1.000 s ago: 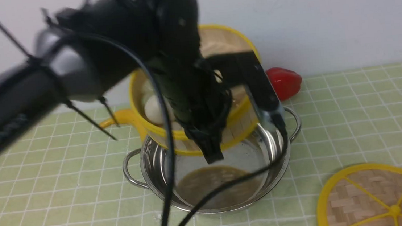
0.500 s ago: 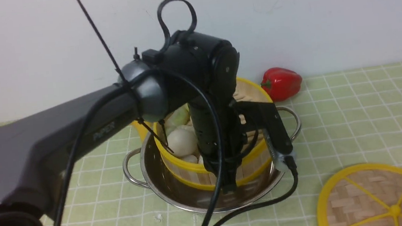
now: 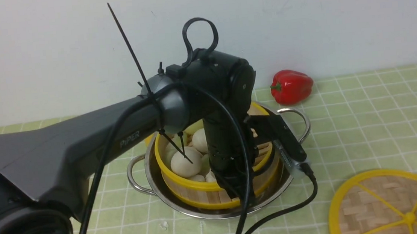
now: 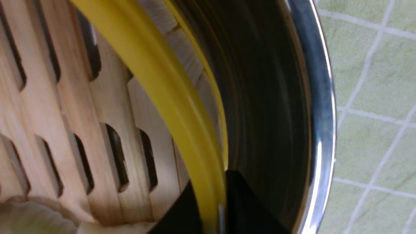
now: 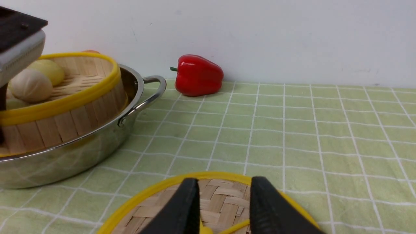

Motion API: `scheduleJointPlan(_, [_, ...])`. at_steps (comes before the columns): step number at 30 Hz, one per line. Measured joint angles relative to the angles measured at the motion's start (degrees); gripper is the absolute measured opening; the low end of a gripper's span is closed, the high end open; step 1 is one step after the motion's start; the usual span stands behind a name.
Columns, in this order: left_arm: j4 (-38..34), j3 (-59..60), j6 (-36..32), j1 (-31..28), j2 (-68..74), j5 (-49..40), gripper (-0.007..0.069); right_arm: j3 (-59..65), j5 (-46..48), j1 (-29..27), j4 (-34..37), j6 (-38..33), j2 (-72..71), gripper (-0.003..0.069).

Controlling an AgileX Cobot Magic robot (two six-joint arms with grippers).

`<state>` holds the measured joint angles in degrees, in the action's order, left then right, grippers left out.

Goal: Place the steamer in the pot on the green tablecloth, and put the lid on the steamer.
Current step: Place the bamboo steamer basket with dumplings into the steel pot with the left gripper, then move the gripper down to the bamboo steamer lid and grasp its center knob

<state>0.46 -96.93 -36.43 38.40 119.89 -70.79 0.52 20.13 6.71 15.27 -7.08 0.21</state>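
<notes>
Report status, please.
Left gripper shut on yellow-rimmed bamboo steamer, inside shiny steel pot. Right gripper part open, short of flat woven lid. Left arm blocks lid path.

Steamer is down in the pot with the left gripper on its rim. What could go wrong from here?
1. Left gripper clamps the steamer rim; lifting away before release could tip it in the pot.
2. Left arm hangs over the steamer; bringing the lid now would likely hit it.
3. Right gripper, part open short of the lid, could grab off-centre and drop it.
</notes>
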Motion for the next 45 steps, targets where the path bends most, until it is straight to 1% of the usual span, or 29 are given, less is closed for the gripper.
scheduleJointPlan(3, [-0.5,0.0,0.4,0.0,0.0,0.0,0.0076,0.0,0.0,0.0,0.0,0.0,0.0,0.0239])
scheduleJointPlan(5, [-1.7,-0.3,0.5,0.0,0.0,0.2,0.0141,0.0,0.0,0.0,0.0,0.0,0.0,0.0239])
scheduleJointPlan(6, [-1.8,-0.3,0.5,0.0,0.0,0.2,0.0155,0.0,0.0,0.0,0.0,0.0,0.0,0.0239])
scheduleJointPlan(8, [-2.0,-0.5,0.9,0.0,0.0,0.6,0.0259,0.0,0.0,0.0,-0.1,0.0,0.0,0.0239])
scheduleJointPlan(11, [-1.8,-0.7,1.3,0.0,0.0,0.7,0.0379,0.0,0.0,0.0,-0.1,0.0,0.0,0.0239])
scheduleJointPlan(12, [-1.5,-0.7,1.8,0.0,0.0,0.7,0.0433,0.0,0.0,0.0,-0.1,0.0,0.0,0.0239])
scheduleJointPlan(15, [0.4,-0.8,4.5,0.0,-0.5,0.7,0.0542,0.0,0.0,0.0,-0.1,0.0,0.0,0.0239])
scheduleJointPlan(17, [2.5,-1.4,7.5,0.0,-1.5,0.7,0.0599,0.0,0.0,0.0,-0.1,0.0,0.0,0.0239])
scheduleJointPlan(19, [4.4,-2.1,10.2,0.0,-2.7,0.7,0.0623,0.0,0.0,0.0,-0.1,0.0,0.0,0.0239])
scheduleJointPlan(21, [6.3,-3.0,12.6,0.0,-5.0,0.7,0.0627,0.0,0.0,0.0,-0.1,0.0,0.0,0.0239])
scheduleJointPlan(22, [6.6,-3.1,12.9,0.0,-5.5,0.7,0.0625,0.0,0.0,0.0,-0.1,0.0,0.0,0.0239])
scheduleJointPlan(24, [8.1,-4.6,16.5,0.0,-8.6,0.6,0.0579,0.0,0.0,0.0,-0.1,0.0,0.0,0.0239])
scheduleJointPlan(25, [8.4,-5.2,18.2,0.0,-10.1,0.6,0.0541,0.0,0.0,0.0,-0.1,0.0,0.0,0.0239])
scheduleJointPlan(26, [8.7,-5.9,20.2,0.0,-12.3,0.6,0.0465,0.0,0.0,0.0,-0.1,0.0,0.0,0.0239])
scheduleJointPlan(27, [8.7,-6.0,20.5,0.0,-12.7,0.6,0.0451,0.0,0.0,0.0,-0.1,0.0,0.0,0.0239])
scheduleJointPlan(28, [8.7,-6.4,22.5,0.0,-15.1,0.6,0.0345,0.0,0.0,0.0,-0.1,0.0,0.0,0.0239])
scheduleJointPlan(29, [8.8,-6.5,23.3,0.0,-16.6,0.5,0.0277,0.0,0.0,0.0,-0.1,0.0,0.0,0.0239])
scheduleJointPlan(30, [8.8,-6.7,24.3,0.0,-18.7,0.5,0.0169,0.0,0.0,0.0,-0.1,0.0,0.0,0.0239])
scheduleJointPlan(31, [8.8,-6.7,24.5,0.0,-19.4,0.5,0.0134,0.0,0.0,0.0,-0.1,0.0,0.0,0.0239])
scheduleJointPlan(32, [8.9,-6.7,25.4,0.0,-21.7,0.5,0.0048,0.0,0.0,0.0,-0.1,0.0,0.0,0.0239])
scheduleJointPlan(33, [9.0,-6.7,25.5,0.0,-22.9,0.5,0.0018,0.0,0.0,0.0,-0.1,0.0,0.0,0.0239])
scheduleJointPlan(34, [9.1,-6.7,25.7,0.0,-24.6,0.5,-0.0007,0.0,0.0,0.0,-0.1,0.0,0.0,0.0239])
scheduleJointPlan(36, [9.2,-6.7,25.9,0.0,-26.6,0.4,-0.0023,0.0,0.0,0.0,-0.1,0.0,0.0,0.0239])
scheduleJointPlan(45, [9.2,-6.7,26.0,0.0,-29.6,0.4,-0.0022,0.0,0.0,0.0,-0.1,0.0,0.0,0.0239])
